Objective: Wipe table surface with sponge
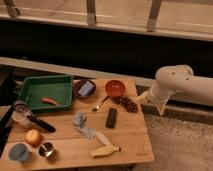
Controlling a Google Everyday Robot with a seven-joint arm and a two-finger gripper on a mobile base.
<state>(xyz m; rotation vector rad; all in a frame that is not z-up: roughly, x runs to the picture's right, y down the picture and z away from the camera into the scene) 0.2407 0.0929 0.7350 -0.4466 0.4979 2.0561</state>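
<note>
Table surface (128,136) holds green tray (46,78), remote (111,118), banana (104,150).

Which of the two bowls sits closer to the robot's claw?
The red bowl; the purple bowl lies further left. The gripper hovers by the table's right edge.

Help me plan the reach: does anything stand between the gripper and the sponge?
Yes. The gripper hangs at the right edge of the table surface; the sponge lies in the purple bowl. The red bowl stands directly between them, and the purple bowl's rim surrounds the sponge.
</note>
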